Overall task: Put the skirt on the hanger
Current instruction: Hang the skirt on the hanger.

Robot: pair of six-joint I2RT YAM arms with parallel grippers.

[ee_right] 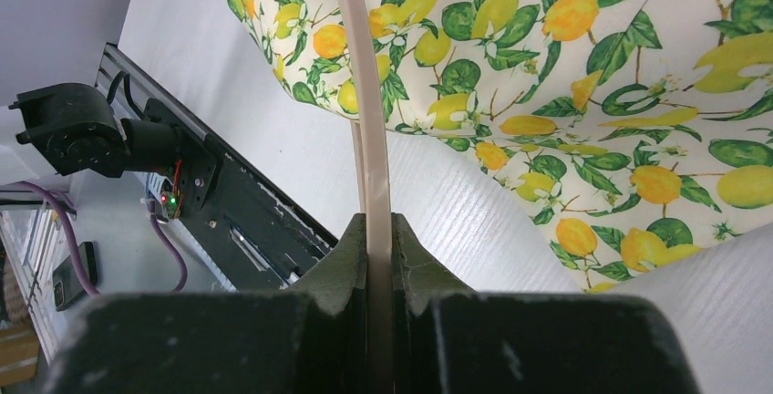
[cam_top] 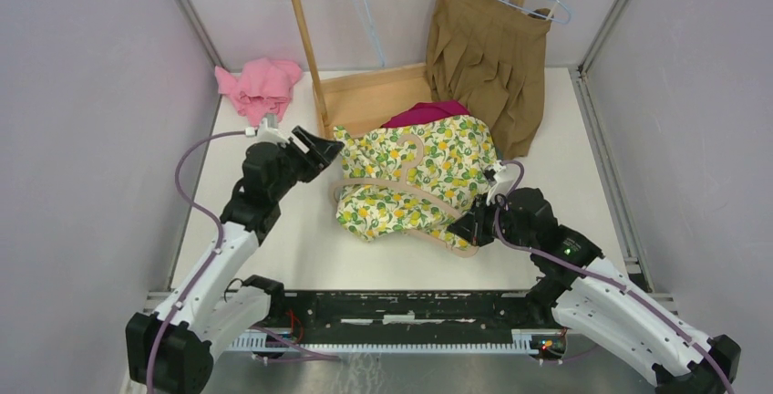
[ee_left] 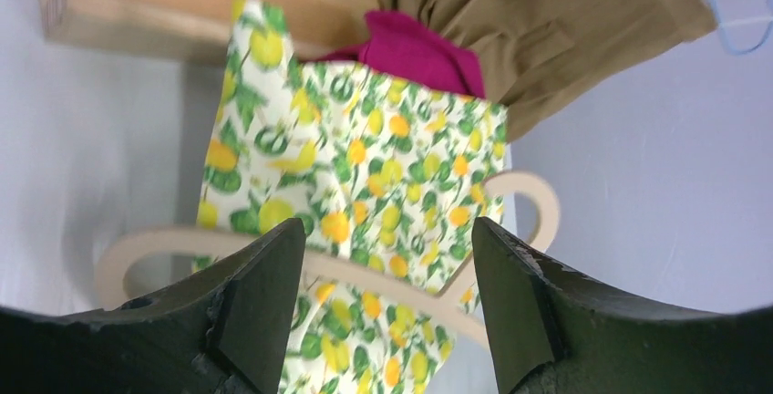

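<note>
Hanger | axis left-right on skirt | hook points away | right gripper clamps end

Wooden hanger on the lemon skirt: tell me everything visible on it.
The hanger looks like pale bare wood, cut flat and thin, with a curled hook of the same piece and two curved arms. It lies across the top of the lemon skirt, hook toward the far wall. Its left end pokes past the skirt's edge. The right gripper is shut on its right end, the wood edge-on between the fingers. The left gripper is open beside it and appears clear of it.
</note>
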